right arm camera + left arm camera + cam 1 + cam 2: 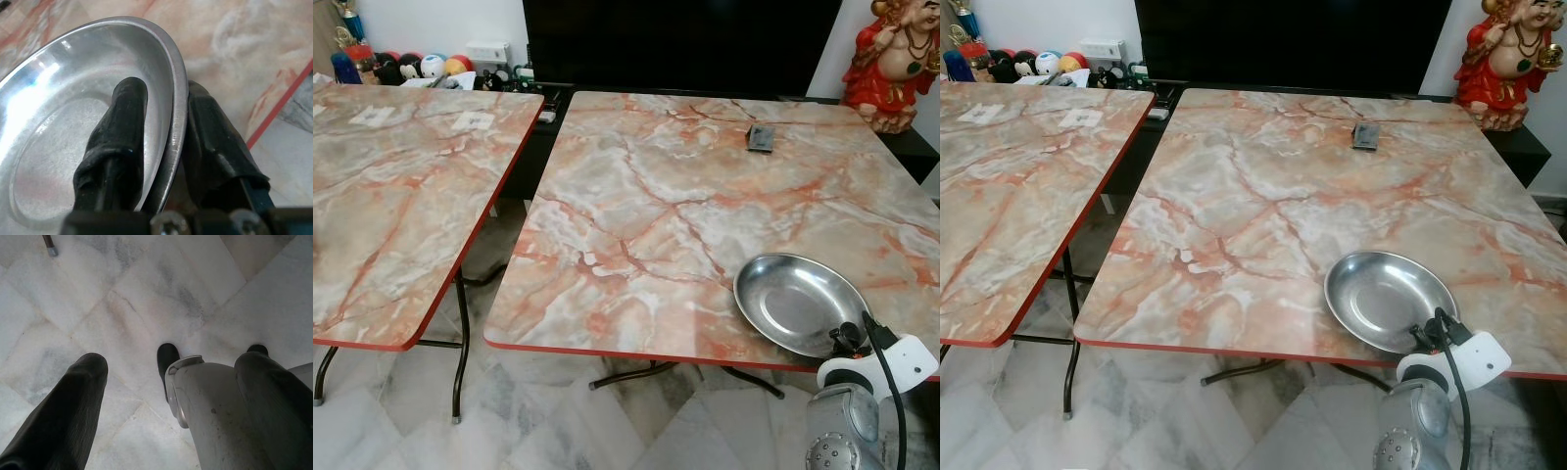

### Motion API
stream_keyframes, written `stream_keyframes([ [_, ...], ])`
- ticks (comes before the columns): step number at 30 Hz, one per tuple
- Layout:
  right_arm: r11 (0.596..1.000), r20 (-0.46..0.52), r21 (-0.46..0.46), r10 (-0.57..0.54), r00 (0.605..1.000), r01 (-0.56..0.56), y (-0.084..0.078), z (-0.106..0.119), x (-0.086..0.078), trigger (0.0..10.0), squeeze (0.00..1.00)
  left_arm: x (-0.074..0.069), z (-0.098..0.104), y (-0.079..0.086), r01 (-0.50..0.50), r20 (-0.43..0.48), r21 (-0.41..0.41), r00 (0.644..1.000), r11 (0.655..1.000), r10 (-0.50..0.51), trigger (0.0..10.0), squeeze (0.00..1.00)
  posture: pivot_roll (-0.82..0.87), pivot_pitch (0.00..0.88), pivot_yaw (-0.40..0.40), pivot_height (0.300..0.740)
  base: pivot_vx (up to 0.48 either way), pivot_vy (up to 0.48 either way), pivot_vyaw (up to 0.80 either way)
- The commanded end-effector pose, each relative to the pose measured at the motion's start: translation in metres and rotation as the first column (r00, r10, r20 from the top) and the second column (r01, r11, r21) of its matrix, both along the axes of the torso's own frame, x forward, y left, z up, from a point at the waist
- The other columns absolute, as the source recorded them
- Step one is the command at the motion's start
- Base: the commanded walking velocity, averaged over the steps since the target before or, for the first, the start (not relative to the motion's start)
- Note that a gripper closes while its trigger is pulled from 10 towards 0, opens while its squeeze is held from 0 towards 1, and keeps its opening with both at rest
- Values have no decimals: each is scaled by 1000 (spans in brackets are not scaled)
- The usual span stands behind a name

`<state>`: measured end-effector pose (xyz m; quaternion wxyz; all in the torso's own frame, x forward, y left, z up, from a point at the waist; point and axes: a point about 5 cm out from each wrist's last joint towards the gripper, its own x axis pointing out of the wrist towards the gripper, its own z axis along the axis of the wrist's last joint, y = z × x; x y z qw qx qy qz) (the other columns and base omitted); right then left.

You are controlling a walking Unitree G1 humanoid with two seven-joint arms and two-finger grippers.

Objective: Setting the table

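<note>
A round steel plate point(798, 299) lies on the marble-patterned table point(646, 206), close to its front right edge. My right gripper point(168, 88) is shut on the plate's near rim, one black finger point(122, 132) inside the dish and the other under the rim. In the eye views that gripper point(847, 339) sits just past the table's red edge, on its white wrist. My left gripper point(173, 357) hangs open over the white marble floor, holding nothing.
A second marble-patterned table point(391, 176) stands to the left across a narrow gap. A small grey block-like object lies at the far side of the main table. Behind are a black screen point(675, 39), a red statue point(891, 59) and toys point(421, 67).
</note>
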<state>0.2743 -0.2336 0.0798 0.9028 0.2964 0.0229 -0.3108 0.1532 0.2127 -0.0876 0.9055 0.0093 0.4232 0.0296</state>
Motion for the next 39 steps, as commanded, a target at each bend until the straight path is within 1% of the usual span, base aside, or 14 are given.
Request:
stream_keyframes([
  [1, 1000, -27, 4, 5, 1000, -5, -3, -5, -2, 10000, 380, -8, -4, 0, 4, -43, 7, 999, 1000, -4, 10000, 0, -42, 106, -58, 740, 0, 0, 0],
  [3, 1000, -31, 3, 9, 999, -8, -2, -5, -2, 10000, 384, -8, -4, 0, 5, -44, 6, 999, 1000, -5, 10000, 0, -42, 106, -58, 740, 0, 0, 0],
  [4, 1000, -32, 3, 10, 999, -10, -2, -5, -2, 10000, 510, -8, -4, -1, 5, -45, 6, 999, 1000, -5, 10000, 0, -42, 107, -58, 740, 0, 0, 0],
  [6, 1000, -31, 6, 12, 999, -12, -1, -5, -2, 10000, 620, -9, -5, -1, 6, -47, 5, 999, 1000, -5, 10000, 0, -40, 109, -58, 740, 0, 0, 0],
  [7, 1000, -32, 6, 13, 999, -12, -1, -5, -2, 10000, 643, -9, -5, -1, 5, -47, 4, 999, 1000, -5, 10000, 0, -40, 111, -59, 740, 0, 0, 0],
  [8, 1000, -33, 7, 15, 999, -14, 0, -6, -2, 10000, 765, -9, -5, -1, 4, -48, 4, 999, 1000, -4, 10000, 0, -40, 111, -59, 740, 0, 0, 0],
  [14, 1000, -30, 11, 29, 999, -29, 1, -5, -3, 10000, 808, -10, -5, -1, 3, -50, 6, 999, 1000, -2, 10000, 0, -41, 115, -57, 740, 0, 0, 0],
  [20, 1000, -20, 2, 26, 999, -26, 2, -2, -5, 10000, 796, -10, -5, 0, 2, -50, 7, 999, 1000, -2, 10000, 0, -41, 116, -57, 740, 0, 0, 0],
  [21, 999, -1, -29, 28, 1000, -28, 0, 0, -5, 10000, 804, -10, -5, 0, 4, -52, 7, 999, 1000, -4, 10000, 0, -41, 114, -57, 740, 0, 0, 0],
  [23, 999, 13, -44, 30, 999, -29, 0, 3, -6, 10000, 804, -10, -5, -1, 12, -54, 8, 998, 1000, -11, 10000, 0, -40, 112, -56, 740, 0, 0, 0],
  [35, 998, 23, -48, 31, 999, -30, 3, 7, -8, 10000, 800, -10, -5, -1, 14, -55, 8, 998, 1000, -14, 10000, 0, -42, 112, -56, 740, 0, 0, 0],
  [36, 988, 34, -152, 47, 998, -41, 2, 15, -11, 10000, 745, -10, -6, -2, 16, -59, 7, 998, 1000, -15, 10000, 0, -41, 111, -58, 740, 0, 0, 0],
  [38, 977, 50, -212, 49, 998, -38, -1, 22, -14, 10000, 722, -11, -6, -2, 16, -63, 8, 998, 1000, -16, 10000, 0, -43, 113, -57, 740, 0, 0, 0],
  [39, 977, 50, -212, 49, 998, -38, -1, 22, -14, 10000, 722, -11, -6, -2, 16, -63, 8, 998, 1000, -16, 10000, 0, -43, 113, -57, 740, 0, 0, 0],
])
